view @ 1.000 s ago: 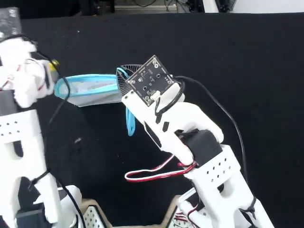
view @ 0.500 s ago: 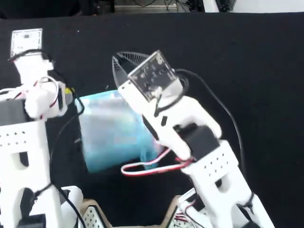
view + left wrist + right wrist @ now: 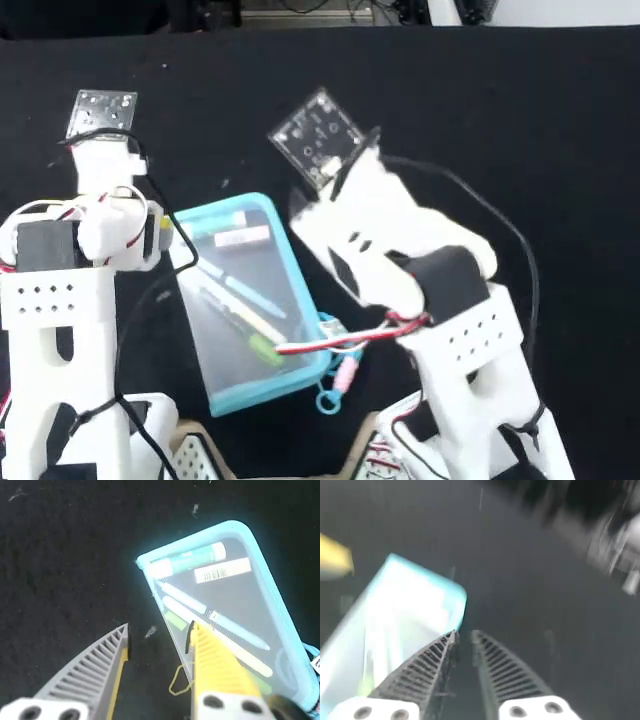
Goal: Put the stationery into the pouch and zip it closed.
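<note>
Left gripper (image 3: 157, 630) is spread wide and holds nothing. Its yellow finger is over the pouch's edge and its grey finger is over the black counter (image 3: 520, 120). The clear, blue-trimmed pouch (image 3: 235, 370) lies flat on the counter between the arms. Inside it are pens (image 3: 215, 622) and a white barcode label (image 3: 221, 570), its print too small to read. Right gripper (image 3: 463, 634) hangs at a pouch corner, fingers slightly parted, gripping nothing.

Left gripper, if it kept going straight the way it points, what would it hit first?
Likely the pouch's near edge, under the left gripper's yellow finger; the other finger would meet bare table. Depth is unclear.
</note>
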`<state>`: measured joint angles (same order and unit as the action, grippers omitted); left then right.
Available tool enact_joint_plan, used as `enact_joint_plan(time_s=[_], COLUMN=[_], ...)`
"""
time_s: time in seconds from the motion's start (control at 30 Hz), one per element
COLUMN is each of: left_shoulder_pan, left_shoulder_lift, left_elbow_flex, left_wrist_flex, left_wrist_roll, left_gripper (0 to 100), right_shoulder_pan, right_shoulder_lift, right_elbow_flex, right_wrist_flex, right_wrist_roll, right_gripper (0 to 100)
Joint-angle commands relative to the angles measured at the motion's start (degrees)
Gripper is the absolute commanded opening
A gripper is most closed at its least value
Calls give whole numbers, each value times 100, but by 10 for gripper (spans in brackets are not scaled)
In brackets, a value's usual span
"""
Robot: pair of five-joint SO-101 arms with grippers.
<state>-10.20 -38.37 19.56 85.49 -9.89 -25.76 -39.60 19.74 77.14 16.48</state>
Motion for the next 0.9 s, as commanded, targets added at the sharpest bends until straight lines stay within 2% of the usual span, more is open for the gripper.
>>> enact_joint_plan(time_s=[0.0, 0.3, 0.47, 0.63, 0.77, 0.87], left_shoulder_pan=[57, 22, 13, 13, 48, 40], left_shoulder_lift=[-79, -79, -88, -132, -123, -97], left_elbow_flex=[189, 831, 980, 980, 980, 980], left_wrist_flex=[-448, -721, -721, -712, -686, -677], left_wrist_roll=[-97, -97, -79, -70, -62, -62], left_gripper=[202, 202, 202, 202, 202, 202], right_shoulder_pan=[211, 229, 246, 246, 246, 264], right_shoulder_lift=[-119, 40, 66, 66, 66, 31], right_elbow_flex=[1051, 3600, 3987, 4488, 4866, 4787], right_wrist_flex=[334, -1099, -1284, -1433, -1873, -1758], right_wrist_roll=[316, 563, 580, 1002, 993, 993], right_gripper=[134, 137, 138, 139, 139, 139])
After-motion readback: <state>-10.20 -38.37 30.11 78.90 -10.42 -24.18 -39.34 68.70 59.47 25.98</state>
